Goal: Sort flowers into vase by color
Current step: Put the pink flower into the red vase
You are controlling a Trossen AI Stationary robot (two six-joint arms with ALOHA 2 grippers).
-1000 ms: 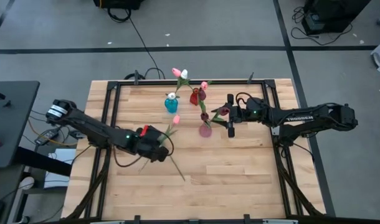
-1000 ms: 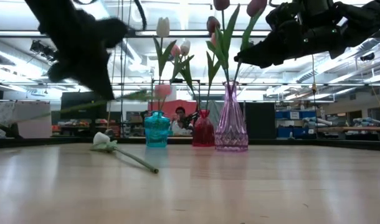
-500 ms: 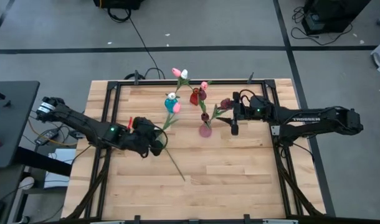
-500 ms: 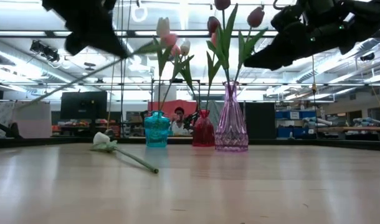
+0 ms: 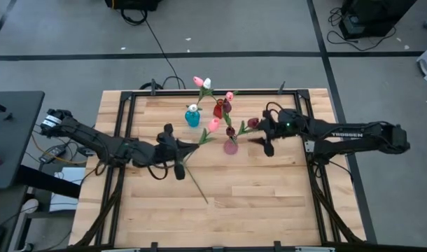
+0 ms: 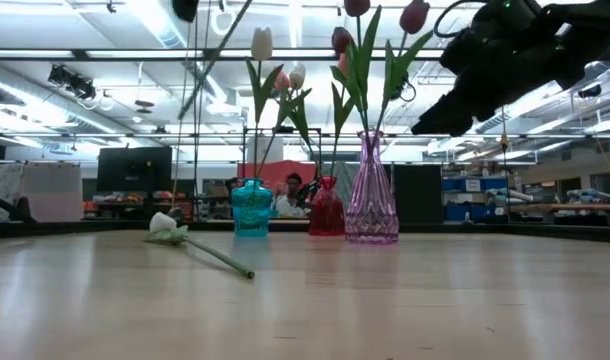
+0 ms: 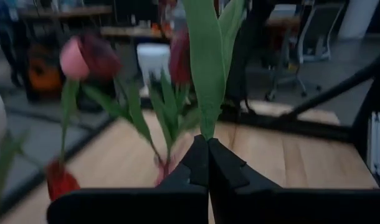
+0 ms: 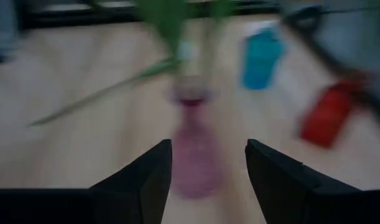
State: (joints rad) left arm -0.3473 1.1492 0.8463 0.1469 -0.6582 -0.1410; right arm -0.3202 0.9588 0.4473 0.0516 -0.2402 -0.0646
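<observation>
My left gripper is shut on a pink flower, held high over the table's middle, left of the vases. Its stem slants across the top of the low view. My right gripper hangs open just right of the purple vase, touching nothing. The purple vase holds dark red flowers. The blue vase holds white and pink flowers, and the red vase pink and dark ones. A white flower lies on the table. My left gripper pinches the pink flower between its two shut fingers, low on a broad green leaf, where it meets the stem. The fingers come nearly level from the table's left. The flower is lifted clear and slants upward, its head toward the vases.
The three vases stand close together at the table's far middle, their tall stems and leaves crossing one another. The white flower's stem runs toward the near edge. A black frame rims the table. A person sits beyond the far edge.
My left gripper has risen and turned from pointing down to nearly level, carrying the pink flower. The flower's head has swung up and toward the vases. My right gripper has tipped its fingers downward and edged away from the purple vase, staying open.
</observation>
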